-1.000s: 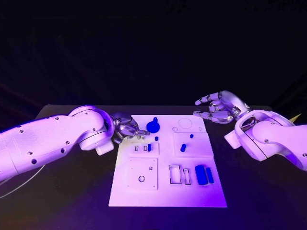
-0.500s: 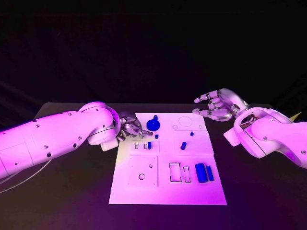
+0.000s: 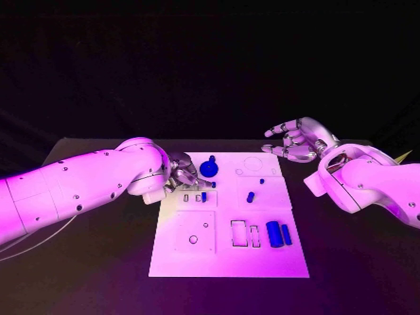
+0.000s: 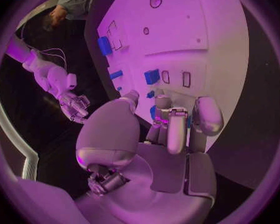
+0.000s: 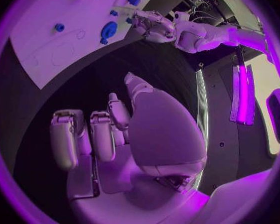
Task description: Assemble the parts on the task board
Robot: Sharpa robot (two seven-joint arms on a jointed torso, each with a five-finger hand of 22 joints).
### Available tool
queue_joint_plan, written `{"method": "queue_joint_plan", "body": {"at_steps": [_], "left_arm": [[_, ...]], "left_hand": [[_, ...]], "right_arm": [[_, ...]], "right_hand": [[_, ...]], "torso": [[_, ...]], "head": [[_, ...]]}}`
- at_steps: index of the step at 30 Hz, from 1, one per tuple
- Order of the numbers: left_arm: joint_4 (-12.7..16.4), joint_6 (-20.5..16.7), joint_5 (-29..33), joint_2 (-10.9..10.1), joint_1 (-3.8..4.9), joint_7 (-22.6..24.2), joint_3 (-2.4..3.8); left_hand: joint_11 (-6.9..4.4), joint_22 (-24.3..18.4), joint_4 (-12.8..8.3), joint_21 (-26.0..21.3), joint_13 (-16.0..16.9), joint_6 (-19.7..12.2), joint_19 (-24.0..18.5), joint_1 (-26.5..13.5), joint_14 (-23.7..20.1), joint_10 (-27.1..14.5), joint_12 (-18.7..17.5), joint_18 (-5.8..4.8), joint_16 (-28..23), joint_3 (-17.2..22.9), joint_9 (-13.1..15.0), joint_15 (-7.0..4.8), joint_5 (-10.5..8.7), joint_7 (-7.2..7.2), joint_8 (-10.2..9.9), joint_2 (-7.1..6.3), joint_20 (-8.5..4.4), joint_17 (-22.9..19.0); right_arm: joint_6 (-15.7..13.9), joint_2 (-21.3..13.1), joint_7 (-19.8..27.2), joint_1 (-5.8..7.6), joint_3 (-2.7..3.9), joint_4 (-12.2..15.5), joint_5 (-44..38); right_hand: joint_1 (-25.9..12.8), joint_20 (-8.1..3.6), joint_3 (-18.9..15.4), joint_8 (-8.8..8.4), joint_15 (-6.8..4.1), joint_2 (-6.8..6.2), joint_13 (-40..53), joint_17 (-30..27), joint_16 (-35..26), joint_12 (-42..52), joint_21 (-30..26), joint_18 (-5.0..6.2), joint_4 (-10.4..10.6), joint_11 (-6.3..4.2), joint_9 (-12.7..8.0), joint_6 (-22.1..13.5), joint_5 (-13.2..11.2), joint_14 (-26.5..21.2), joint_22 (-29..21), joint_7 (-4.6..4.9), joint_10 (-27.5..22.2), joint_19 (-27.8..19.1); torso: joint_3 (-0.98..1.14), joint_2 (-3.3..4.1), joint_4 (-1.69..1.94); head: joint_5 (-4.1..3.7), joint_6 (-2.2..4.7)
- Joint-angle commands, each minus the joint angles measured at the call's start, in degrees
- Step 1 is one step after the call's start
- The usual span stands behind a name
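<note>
Currently: left hand at the board's far-left edge

Task board (image 3: pixel 231 259) lies mid-table. Left hand (image 3: pixel 182 172) sits low at the far-left edge beside the round blue part (image 3: pixel 209 168), fingers curled; can't tell whether it holds anything. Right hand (image 3: pixel 297 140) hovers off the far-right corner, fingers spread, holding nothing. Two blue bars (image 3: pixel 279 234) lie side by side, near-right on the board.

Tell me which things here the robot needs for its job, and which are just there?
For the job:
task board
blue parts, such as the round one and the two bars
left hand, at the board's edge
right hand, held off the board

Just there:
black table
</note>
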Motion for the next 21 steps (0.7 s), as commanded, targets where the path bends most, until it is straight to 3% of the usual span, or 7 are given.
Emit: {"method": "queue_joint_plan", "body": {"at_steps": [1,21], "left_arm": [[-0.13,2.63,-0.73,0.35,0.09,-0.28,-0.02],[-0.88,5.69,-0.36,1.33,0.07,-0.54,-0.74]], "left_hand": [[0.08,-0.01,-0.01,0.10,-0.06,-0.30,-0.31,-0.06,1.99,-0.41,-0.32,-0.28,-0.31,-0.22,0.07,-0.40,0.12,-0.01,-0.17,0.54,-0.07,7.30],[0.10,0.33,-0.08,0.24,-0.02,-0.37,-0.16,0.15,2.17,-0.48,-0.34,-0.35,-0.08,-0.18,0.17,-0.37,0.12,0.02,-0.19,0.62,-0.04,7.69]], "right_arm": [[-0.52,0.08,1.26,0.01,0.03,0.00,0.27],[-0.15,0.44,1.18,0.01,0.03,-0.25,0.40]], "right_hand": [[-0.34,0.47,0.06,0.13,0.36,-0.38,-0.05,9.49,-0.20,-0.37,-0.33,0.94,0.31,0.00,-0.08,-0.44,0.29,4.55,11.48,-0.05,-0.54,3.45],[-0.30,0.46,0.32,0.29,0.34,-0.17,0.05,9.49,-0.23,-0.24,-0.19,0.89,0.47,-0.03,-0.11,-0.33,0.41,4.56,11.60,-0.08,-0.38,3.54]], "torso": [[0.02,-0.08,0.07],[-0.01,-0.06,0.11]], "head": [[-0.05,-0.26],[0.07,-0.88]]}}
